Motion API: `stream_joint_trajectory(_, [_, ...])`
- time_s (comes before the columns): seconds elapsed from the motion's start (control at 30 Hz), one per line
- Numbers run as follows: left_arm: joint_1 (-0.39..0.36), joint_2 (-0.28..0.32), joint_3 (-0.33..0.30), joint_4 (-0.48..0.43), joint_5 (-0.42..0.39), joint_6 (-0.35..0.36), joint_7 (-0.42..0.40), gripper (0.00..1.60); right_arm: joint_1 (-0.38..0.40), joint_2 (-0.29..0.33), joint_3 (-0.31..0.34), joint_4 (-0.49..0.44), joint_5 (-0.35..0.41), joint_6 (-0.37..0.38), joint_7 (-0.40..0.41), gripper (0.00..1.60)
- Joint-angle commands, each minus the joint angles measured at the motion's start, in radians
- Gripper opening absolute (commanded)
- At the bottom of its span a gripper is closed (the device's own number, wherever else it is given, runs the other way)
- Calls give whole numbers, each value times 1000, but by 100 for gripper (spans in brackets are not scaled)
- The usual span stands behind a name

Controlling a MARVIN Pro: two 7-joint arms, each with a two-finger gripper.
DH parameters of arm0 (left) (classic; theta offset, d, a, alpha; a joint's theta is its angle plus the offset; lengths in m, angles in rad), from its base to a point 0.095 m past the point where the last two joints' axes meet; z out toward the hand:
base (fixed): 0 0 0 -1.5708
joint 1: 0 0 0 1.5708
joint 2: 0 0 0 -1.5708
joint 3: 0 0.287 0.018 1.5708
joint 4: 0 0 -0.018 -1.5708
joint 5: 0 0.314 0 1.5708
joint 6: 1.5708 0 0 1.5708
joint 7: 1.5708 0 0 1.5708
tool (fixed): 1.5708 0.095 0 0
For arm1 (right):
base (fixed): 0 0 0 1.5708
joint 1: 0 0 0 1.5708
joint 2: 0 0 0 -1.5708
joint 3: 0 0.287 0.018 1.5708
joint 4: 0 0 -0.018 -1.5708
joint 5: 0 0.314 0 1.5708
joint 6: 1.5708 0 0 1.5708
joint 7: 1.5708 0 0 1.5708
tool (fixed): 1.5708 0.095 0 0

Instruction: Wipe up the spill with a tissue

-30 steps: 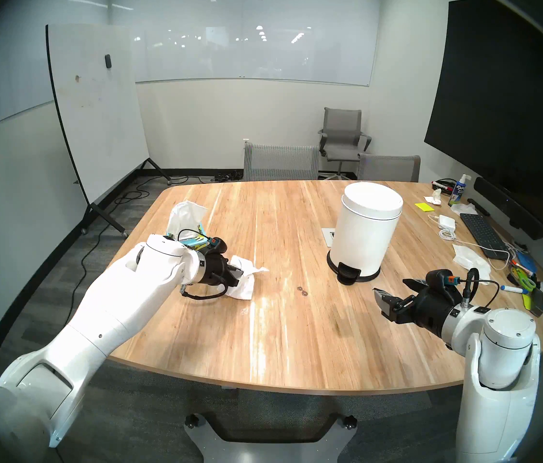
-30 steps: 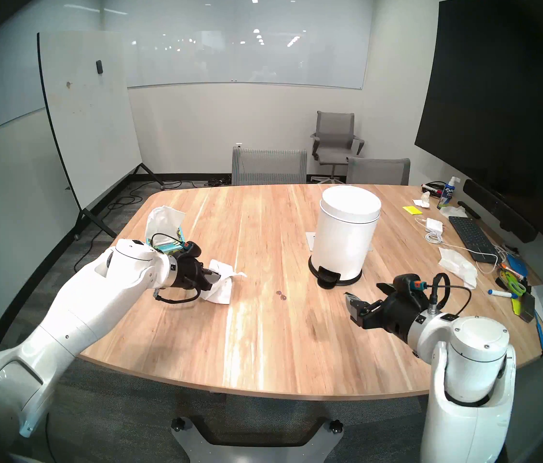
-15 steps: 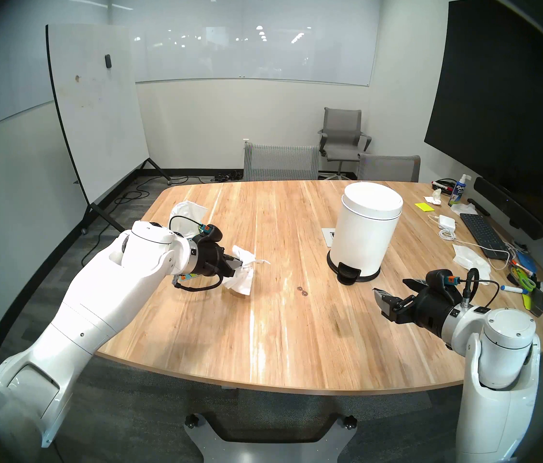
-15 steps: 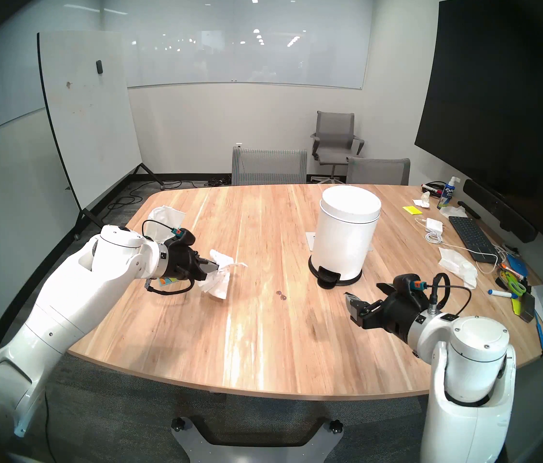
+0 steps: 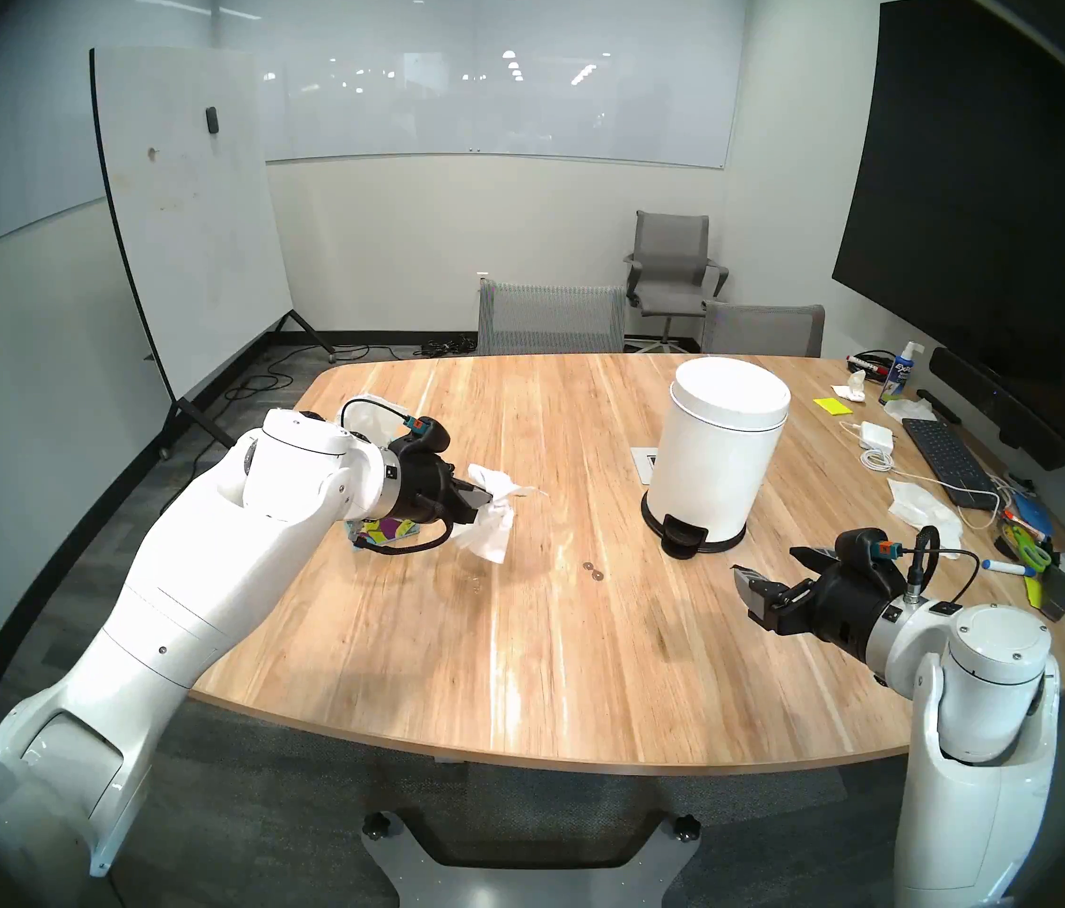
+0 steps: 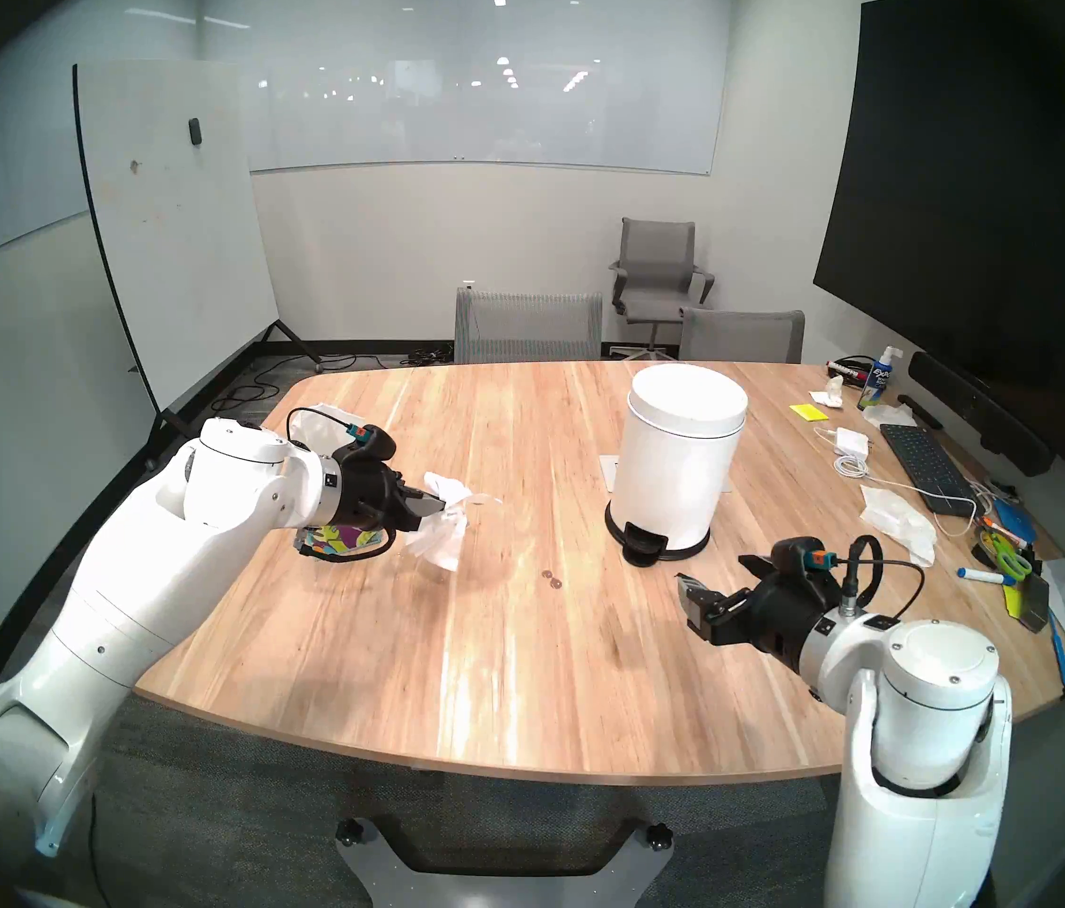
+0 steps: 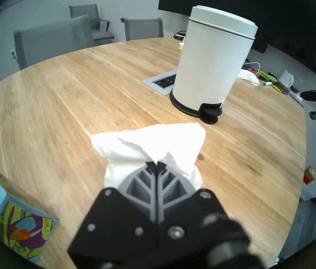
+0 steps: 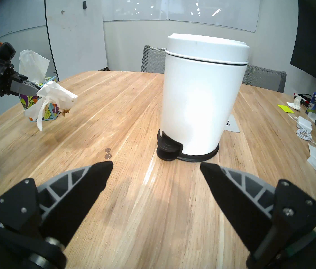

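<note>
White tissue hangs crumpled from the left gripper, whose fingers pinch it above the wooden counter. Brown spill dots sit on the counter at about four o'clock from the tissue. Right gripper hovers spread, empty.

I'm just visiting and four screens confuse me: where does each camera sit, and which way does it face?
Head pair: high on the head, looking down over the table; both white arms show.
Left wrist: behind the left tool, shut on the tissue, facing the white bin.
Right wrist: behind the open right tool, facing the bin.
Shared: both wrist views catch the bin and the spill before it.
</note>
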Motion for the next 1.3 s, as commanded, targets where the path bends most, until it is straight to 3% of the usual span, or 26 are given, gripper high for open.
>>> stream_joint_trajectory(0.0, [-48,-50,1,-41,-3,24,23,0,2,1,2,-20,1,-1,0,160])
stream_joint_trajectory(0.63, [-23,-105,55,-130,5,77,117,0,2,1,3,-20,1,-1,0,160])
stream_joint_trajectory(1.27, [-46,-151,123,-104,18,77,174,0,1,1,3,-21,1,-1,0,160])
